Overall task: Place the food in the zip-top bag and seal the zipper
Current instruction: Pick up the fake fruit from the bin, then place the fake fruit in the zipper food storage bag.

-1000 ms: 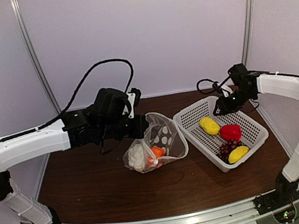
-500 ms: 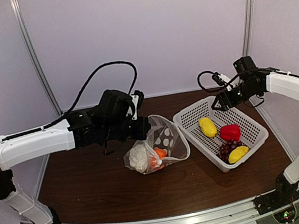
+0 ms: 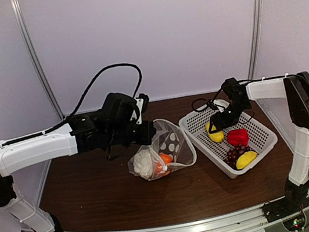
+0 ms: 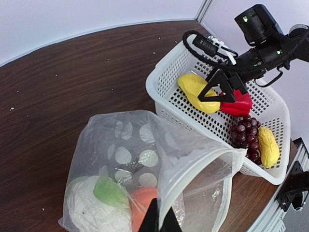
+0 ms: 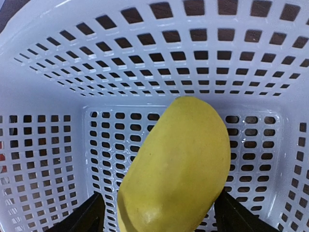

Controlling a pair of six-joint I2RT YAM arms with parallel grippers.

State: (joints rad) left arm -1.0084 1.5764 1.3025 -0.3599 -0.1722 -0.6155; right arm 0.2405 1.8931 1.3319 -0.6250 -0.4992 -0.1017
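A dark brown wooden table (image 3: pixel 95 190), dotted with pale specks in the left wrist view, stands in a booth of plain lilac walls (image 3: pixel 147 34), with slim metal posts (image 3: pixel 36 58) at the back corners. A white mesh basket (image 3: pixel 263 147) sits on the right half of the table.

Well left of the basket, the left arm stretches across. Its left claw (image 4: pixel 159 220) is pressed together on the mouth edge of the bag (image 3: pixel 176 142), holding that edge up. The clear, dotted bag rests on the table just left of the basket, and its pale zipper (image 4: pixel 212 157) curves along the open mouth on the basket side. Inside the bag lie the cauliflower (image 3: pixel 143 162) and the orange pumpkin (image 3: pixel 164 158).

In the basket's far left end lies a yellow piece (image 5: pixel 178 164). The right claw (image 3: pixel 213 127) hangs over it, fingers spread on either side and not closed on it. Just right of it lies the red pepper (image 3: pixel 238 137). Toward the basket's near corner are the grapes (image 3: pixel 234 153) and a second yellow piece (image 3: pixel 246 159)
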